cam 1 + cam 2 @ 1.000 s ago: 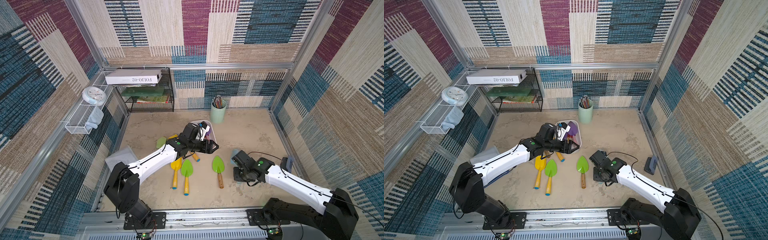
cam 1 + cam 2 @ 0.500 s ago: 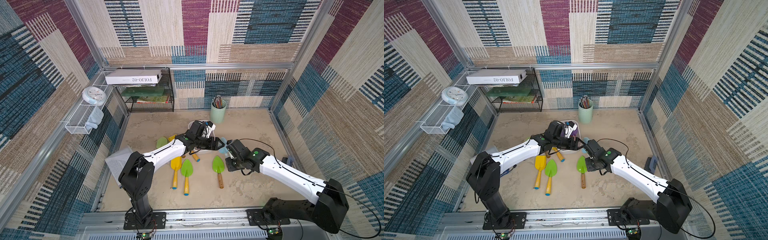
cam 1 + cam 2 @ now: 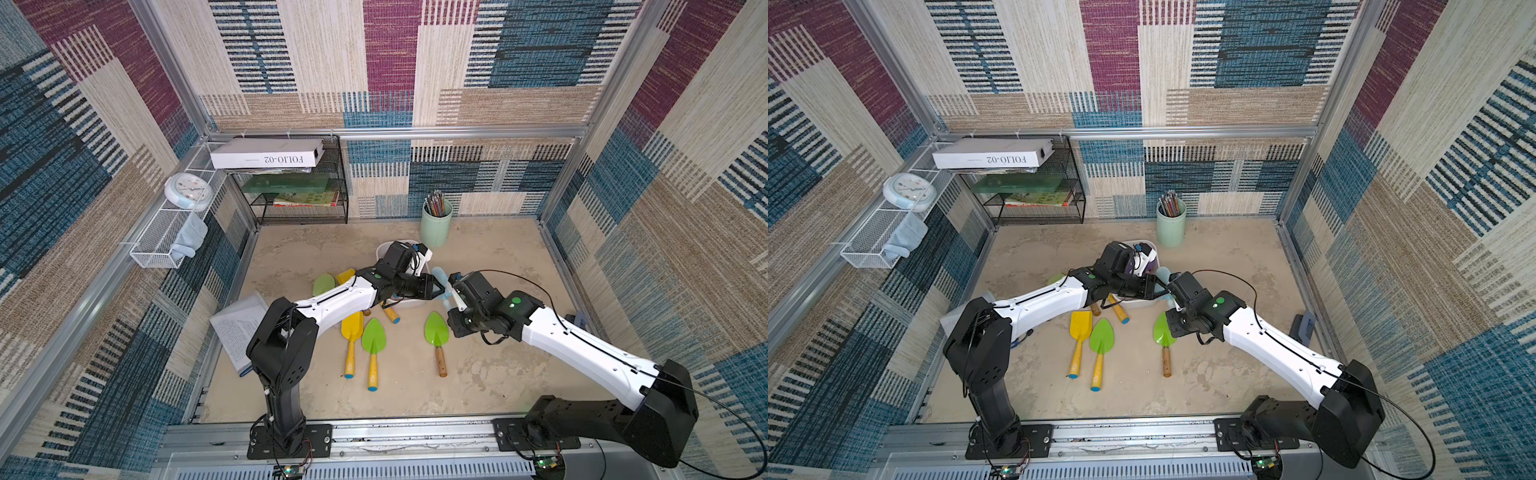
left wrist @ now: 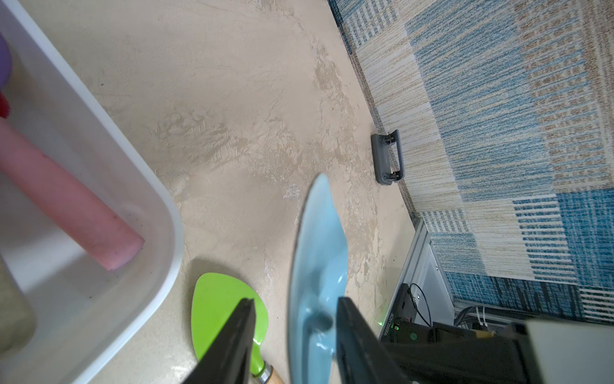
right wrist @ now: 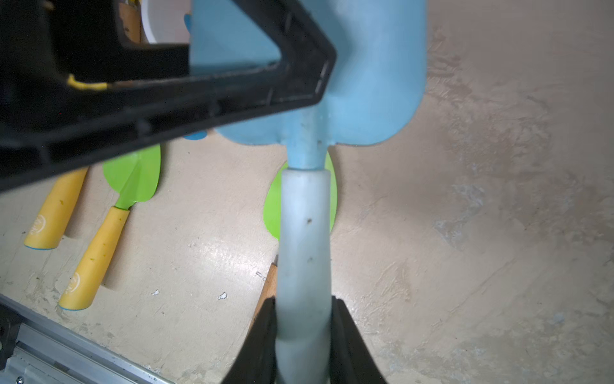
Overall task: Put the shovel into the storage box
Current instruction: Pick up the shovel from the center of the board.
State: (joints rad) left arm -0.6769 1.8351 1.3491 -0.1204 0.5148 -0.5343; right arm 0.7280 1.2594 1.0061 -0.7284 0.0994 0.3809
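The only print I can read is "FOLIO-02", on the long side of the white box (image 3: 266,153) (image 3: 992,153) lying on the black wire rack (image 3: 328,199); it appears upside down in both top views. A small label (image 4: 391,324) in the left wrist view carries digits, possibly a serial number, too blurred to read. The round marks on the yellow handles (image 5: 54,212) are illegible.
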